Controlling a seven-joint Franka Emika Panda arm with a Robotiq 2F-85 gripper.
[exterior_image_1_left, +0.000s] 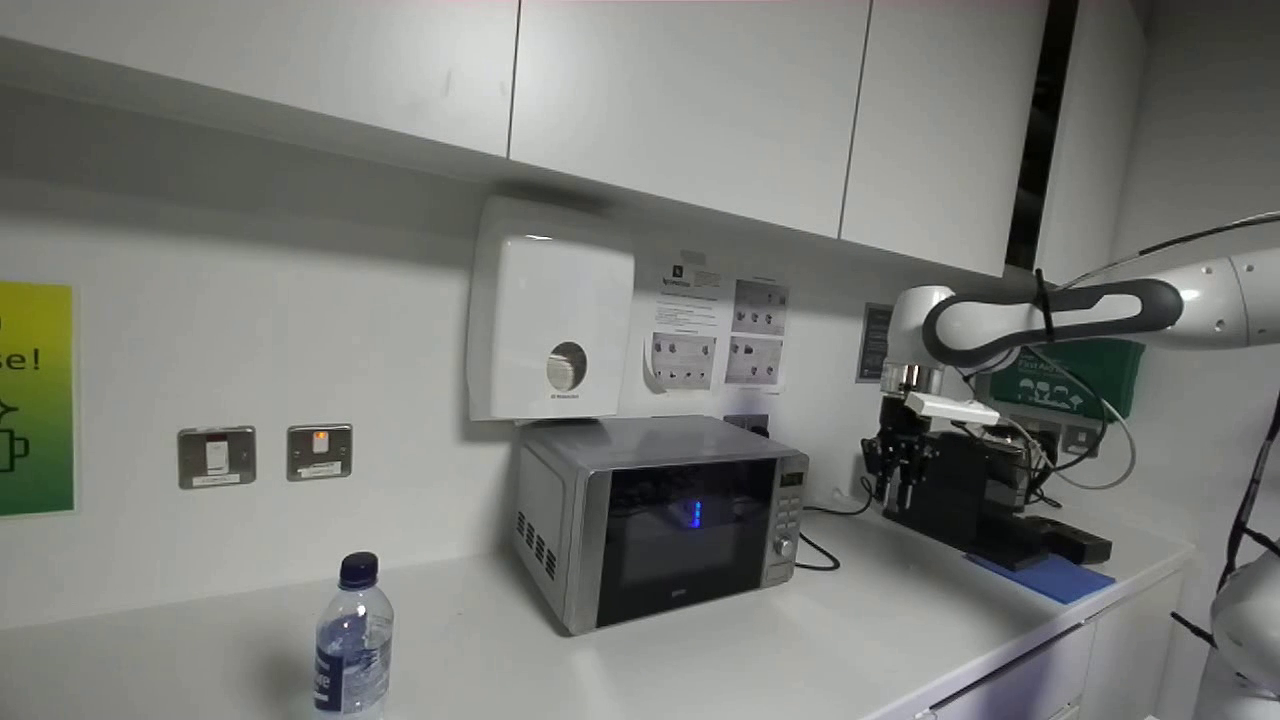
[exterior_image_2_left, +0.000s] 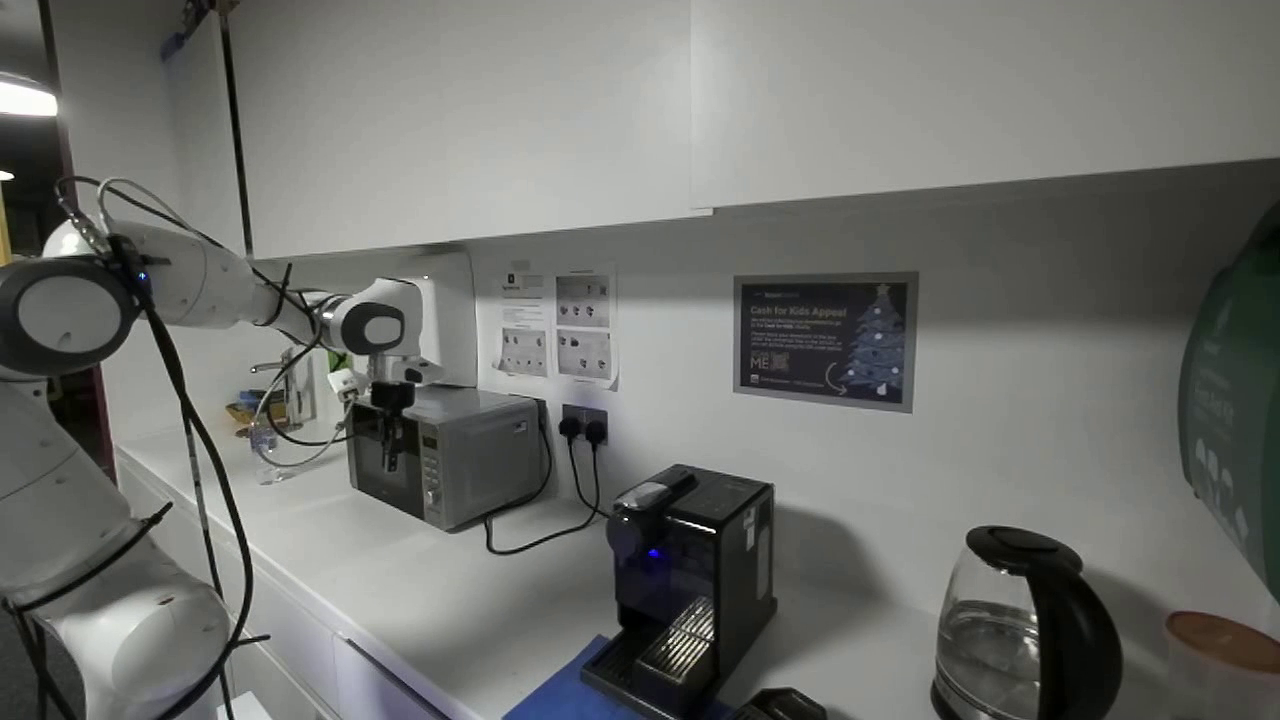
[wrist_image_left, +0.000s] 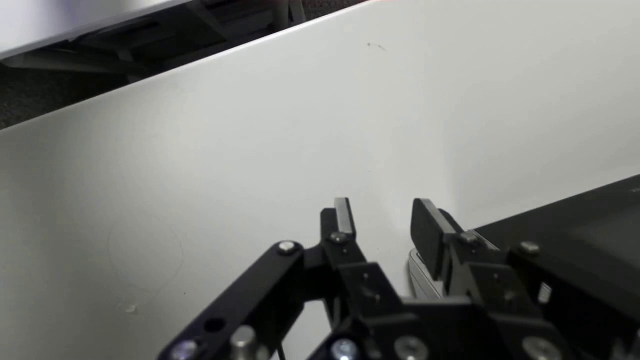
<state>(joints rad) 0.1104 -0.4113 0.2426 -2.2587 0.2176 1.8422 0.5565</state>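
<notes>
Black two-fingered gripper partly spread, holding nothing

The boxy silver microwave stands apart from it on the white counter, to the lower right in the wrist view, long axis along the counter's edge; its brand is too small to read. A grey-framed dark poster reads "Cash for Kids Appeal"; a green box seems to say "First Aid".

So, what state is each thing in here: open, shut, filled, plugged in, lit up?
Gripper: open, empty
Microwave: door shut
Bottle: upright, capped, clear liquid inside
Kettle: lid down, partly filled
Coffee machine: blue glint on front; on or off unclear
Plugs: both plugged in
Wall switch nearer the microwave: lit orange
</notes>
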